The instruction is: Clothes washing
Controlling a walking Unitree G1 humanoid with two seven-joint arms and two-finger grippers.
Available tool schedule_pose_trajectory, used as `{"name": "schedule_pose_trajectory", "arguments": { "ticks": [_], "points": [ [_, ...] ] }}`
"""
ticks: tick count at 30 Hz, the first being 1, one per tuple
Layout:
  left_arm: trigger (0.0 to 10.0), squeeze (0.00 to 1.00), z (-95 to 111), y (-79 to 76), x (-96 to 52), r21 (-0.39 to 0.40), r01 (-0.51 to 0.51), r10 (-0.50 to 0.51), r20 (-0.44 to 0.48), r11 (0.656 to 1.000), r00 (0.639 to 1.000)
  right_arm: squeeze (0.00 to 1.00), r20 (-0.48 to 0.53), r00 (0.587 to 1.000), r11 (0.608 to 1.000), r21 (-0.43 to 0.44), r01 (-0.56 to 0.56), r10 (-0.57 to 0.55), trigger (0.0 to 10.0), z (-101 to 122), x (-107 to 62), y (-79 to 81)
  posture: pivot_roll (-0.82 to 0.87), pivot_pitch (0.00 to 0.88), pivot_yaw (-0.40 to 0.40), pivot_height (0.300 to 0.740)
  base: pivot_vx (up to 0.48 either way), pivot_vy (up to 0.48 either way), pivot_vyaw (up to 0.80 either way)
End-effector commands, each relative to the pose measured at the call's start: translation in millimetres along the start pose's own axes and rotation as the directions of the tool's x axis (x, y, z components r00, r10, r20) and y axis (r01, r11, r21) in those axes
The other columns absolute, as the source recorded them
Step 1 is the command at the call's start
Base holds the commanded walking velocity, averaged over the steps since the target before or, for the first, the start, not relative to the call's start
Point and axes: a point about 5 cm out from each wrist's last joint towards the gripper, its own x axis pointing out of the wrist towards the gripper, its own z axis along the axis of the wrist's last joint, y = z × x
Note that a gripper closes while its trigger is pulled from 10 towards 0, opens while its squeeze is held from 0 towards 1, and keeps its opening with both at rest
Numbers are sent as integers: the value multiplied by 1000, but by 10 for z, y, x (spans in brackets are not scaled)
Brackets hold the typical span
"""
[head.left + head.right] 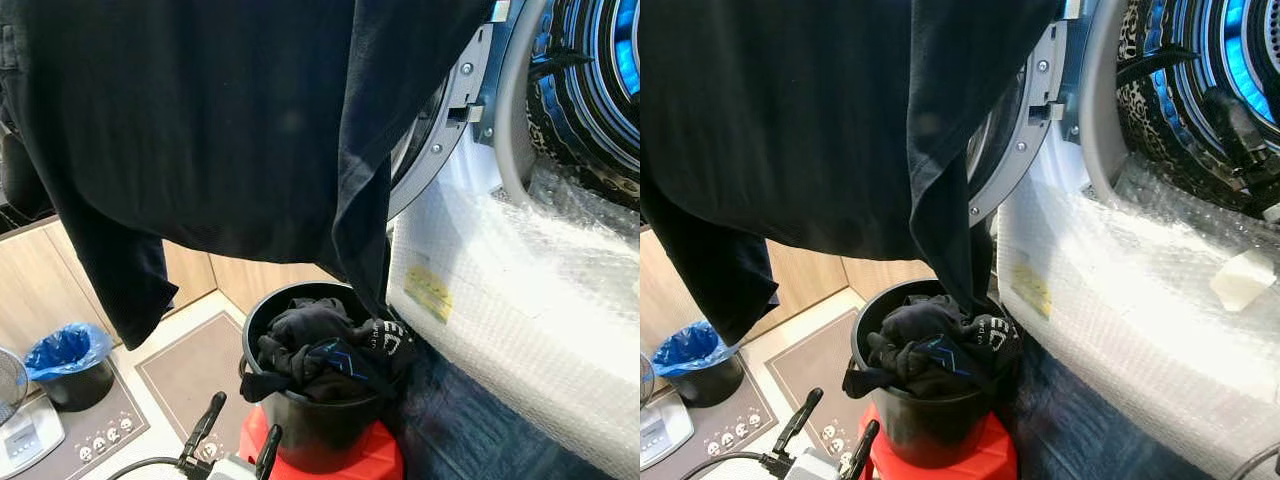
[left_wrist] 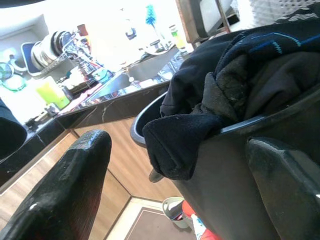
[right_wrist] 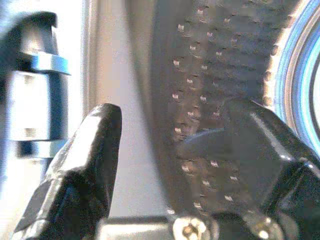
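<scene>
Bucket (image 1: 320,425) as landmark: black, round, standing on a red stool (image 1: 365,462) just beside the washer front. Heaped past the rim with dark clothes (image 1: 325,350), one sock-like piece flopped over the rim on the side away from the washer. Large dark garment (image 1: 220,120) hanging above the bucket, spread wide across the top of the head views, one long fold trailing down to touch the pile at the washer-side rim. Washer door (image 1: 440,110) swung open above the bucket; drum (image 1: 1210,90) up and beyond it, lit blue inside, bare perforated metal at the drum's mouth. Bubble wrap (image 1: 520,300) taped over the washer front between drum and bucket, with a yellow label (image 1: 428,292) on it. Left gripper (image 1: 235,435) low down, just beside the bucket on the side away from the washer, fingers apart, nothing between them; wrist view looks along the bucket wall. Right gripper (image 3: 170,165) up at the drum, fingers spread, nothing clamped, perforated drum wall close ahead. Blue-lined bin (image 1: 68,365) on the floor well away from the bucket, wooden cabinets (image 1: 40,280) behind it.
</scene>
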Motion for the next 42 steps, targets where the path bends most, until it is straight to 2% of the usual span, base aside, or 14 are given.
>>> {"name": "schedule_pose_trajectory", "arguments": {
  "ticks": [1,6,9,15,17,20,22,26,27,29,35,38,40,42],
  "points": [
    [10000,0,-11,6,-10,5,-8,9,-14,1000,1000,0,23,999,999,35,-23,23,10000,35,-39,26,-83,0,-3,740,0,0,0],
    [10000,0,-26,-2,-8,3,-4,4,-18,1000,1000,0,-33,991,991,49,-127,128,10000,3,-143,140,-87,0,-1,740,0,0,0],
    [10000,0,-38,-1,-10,12,-1,1,-21,1000,1000,0,40,975,959,175,-223,219,10000,116,-215,253,-93,0,2,740,0,0,0],
    [10000,0,-59,13,-12,11,-9,9,-34,1000,999,0,16,919,893,226,-388,395,10000,190,-387,473,-100,0,3,740,0,0,0],
    [10000,0,-62,17,-7,10,-9,10,-34,1000,999,0,-58,878,866,207,-454,474,10000,136,-457,604,-101,0,0,740,0,0,0],
    [10000,0,-63,21,-6,13,-9,10,-33,1000,999,0,-105,865,867,161,-471,490,10000,78,-485,701,-103,0,0,740,0,0,0],
    [10000,0,-64,23,4,16,-6,7,-32,1000,999,0,-204,769,794,212,-569,606,10000,-85,-573,990,-105,0,-1,740,0,0,0],
    [10000,0,-62,24,13,16,-8,9,-30,1000,1000,0,-231,715,746,315,-587,660,10000,-217,-624,1248,-101,0,-8,740,0,0,0],
    [10000,0,-61,24,16,12,-13,13,-31,1000,999,0,-278,663,717,344,-607,695,10000,-320,-693,1367,-100,0,-9,740,0,0,0],
    [10000,0,-59,23,19,8,-16,17,-32,1000,999,0,-307,635,704,368,-608,709,10000,-422,-757,1440,-99,0,-13,740,0,0,0],
    [10000,0,-50,21,23,8,-21,21,-30,1000,999,0,-445,557,712,401,-577,702,10000,-737,-932,1534,-88,0,-16,740,0,0,0],
    [10000,0,-47,39,17,3,-34,34,-39,999,999,0,-638,486,788,355,-503,597,10000,-1123,-1073,1529,-78,0,-19,740,0,0,0],
    [10000,0,-36,53,18,2,-36,36,-36,999,999,0,-716,439,817,331,-472,543,10000,-1302,-1149,1528,-75,0,-20,740,0,0,0],
    [10000,0,-34,56,19,2,-37,37,-36,999,999,0,-724,427,820,342,-459,541,10000,-1338,-1173,1535,-75,0,-20,740,0,0,0]
  ]
}}
